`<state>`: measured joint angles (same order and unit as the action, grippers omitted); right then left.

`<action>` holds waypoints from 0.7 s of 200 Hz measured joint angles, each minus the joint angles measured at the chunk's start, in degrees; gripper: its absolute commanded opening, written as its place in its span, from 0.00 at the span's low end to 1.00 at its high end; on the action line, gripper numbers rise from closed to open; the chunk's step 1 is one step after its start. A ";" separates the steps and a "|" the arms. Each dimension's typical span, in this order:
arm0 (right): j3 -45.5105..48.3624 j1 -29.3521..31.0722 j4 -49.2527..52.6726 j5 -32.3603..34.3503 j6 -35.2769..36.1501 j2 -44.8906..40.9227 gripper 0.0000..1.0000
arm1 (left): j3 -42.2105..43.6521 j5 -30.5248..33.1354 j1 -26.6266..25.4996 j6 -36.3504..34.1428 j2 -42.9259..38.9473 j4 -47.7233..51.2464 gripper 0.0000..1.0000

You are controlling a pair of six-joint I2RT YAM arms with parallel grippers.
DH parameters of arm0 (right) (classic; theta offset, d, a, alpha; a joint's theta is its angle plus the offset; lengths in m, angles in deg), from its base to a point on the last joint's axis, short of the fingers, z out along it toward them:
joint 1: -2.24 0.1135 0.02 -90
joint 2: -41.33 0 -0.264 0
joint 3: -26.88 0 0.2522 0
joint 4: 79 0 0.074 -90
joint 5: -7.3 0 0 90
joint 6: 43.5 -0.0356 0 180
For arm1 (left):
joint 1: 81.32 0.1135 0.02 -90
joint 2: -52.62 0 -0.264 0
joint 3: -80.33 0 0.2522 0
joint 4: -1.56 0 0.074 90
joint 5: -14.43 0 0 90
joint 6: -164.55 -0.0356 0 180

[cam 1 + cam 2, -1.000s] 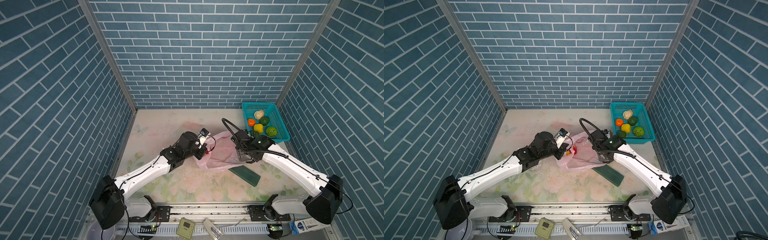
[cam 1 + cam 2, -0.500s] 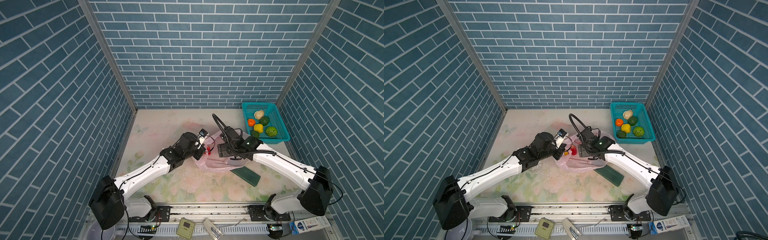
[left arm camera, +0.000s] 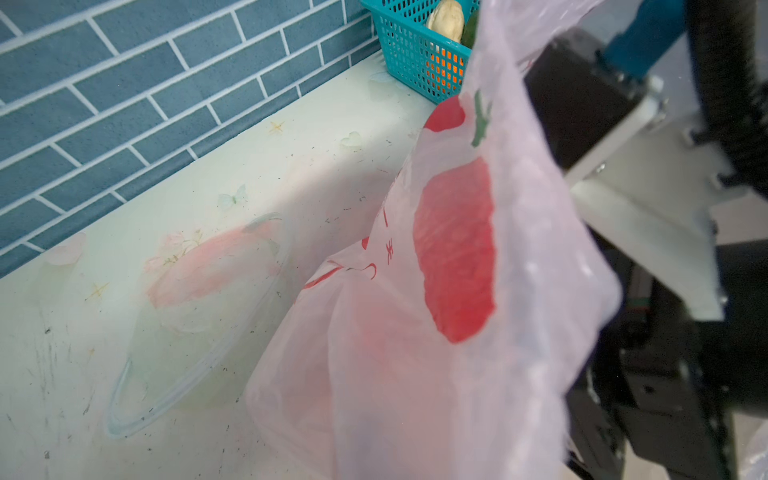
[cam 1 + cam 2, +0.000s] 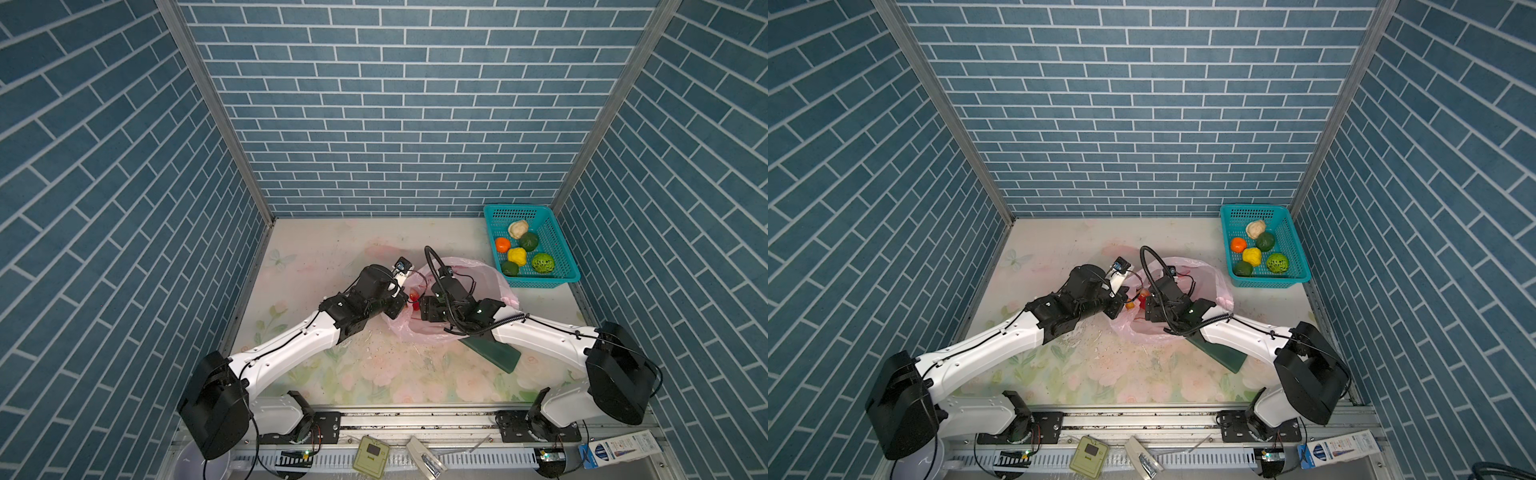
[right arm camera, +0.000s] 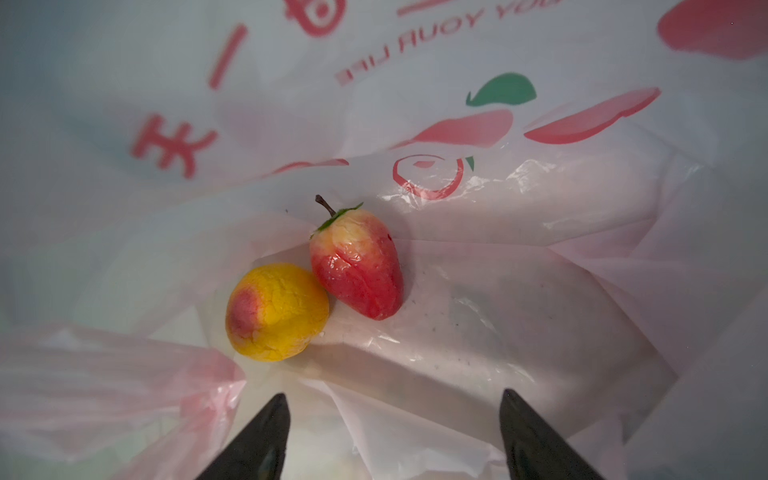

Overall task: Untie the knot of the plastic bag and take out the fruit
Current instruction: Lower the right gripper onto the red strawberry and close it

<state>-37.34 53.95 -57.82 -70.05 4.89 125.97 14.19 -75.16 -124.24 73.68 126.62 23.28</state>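
In both top views the plastic bag (image 4: 492, 286) lies near the middle of the tabletop (image 4: 316, 266) with its mouth spread. You will find no knot anywhere, so I judge the untying done. The teal basket (image 4: 540, 282) at the back right holds six fruits (image 4: 517, 256), right next to the bag. The left end effector (image 4: 404, 302) sits at the bag's rim and the right end effector (image 4: 422, 309) reaches into the mouth. The fingers of both are too small and too hidden by the wrists for you to read here. A dark green block (image 4: 498, 357) lies partly under the right arm.

In the left wrist view the pink film hangs lifted across the picture, with the basket behind it. This arm's own fingers are out of frame. The end effector is closed, and the raised film suggests it pinches the rim.

In the right wrist view the fingertips (image 5: 270, 424) stand wide apart with nothing between them. A red fruit (image 5: 357, 270) and a yellow-orange fruit (image 5: 276, 311) touch on the bag's floor, and these are what you have left. You cannot tell whether the folds hide more.
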 measured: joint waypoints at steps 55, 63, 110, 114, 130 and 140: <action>7.87 0.13 -13.18 -2.21 -4.68 2.97 0.81 | -0.96 -0.20 0.76 0.42 0.00 -0.07 0.00; 8.09 0.13 -14.51 -2.62 -5.11 3.98 0.82 | -0.96 -0.31 0.79 0.42 0.00 -0.07 0.00; 7.89 -0.46 -26.86 -3.85 -10.75 10.54 0.85 | -0.92 -1.33 0.81 0.46 0.00 -0.13 0.00; 7.80 -0.46 -27.34 -3.80 -11.26 11.06 0.85 | -0.92 -1.40 0.81 0.44 0.00 -0.13 0.00; 7.37 -0.50 -28.20 -2.93 -13.53 12.72 0.85 | -0.70 -1.77 0.85 0.39 0.00 -0.20 0.00; 6.73 -0.50 -27.96 -1.99 -14.78 13.33 0.86 | -0.48 -1.99 0.90 0.33 -0.02 -0.17 0.00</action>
<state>-30.60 53.44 -85.78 -72.04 -9.88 139.30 13.71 -77.15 -123.34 74.01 126.59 23.11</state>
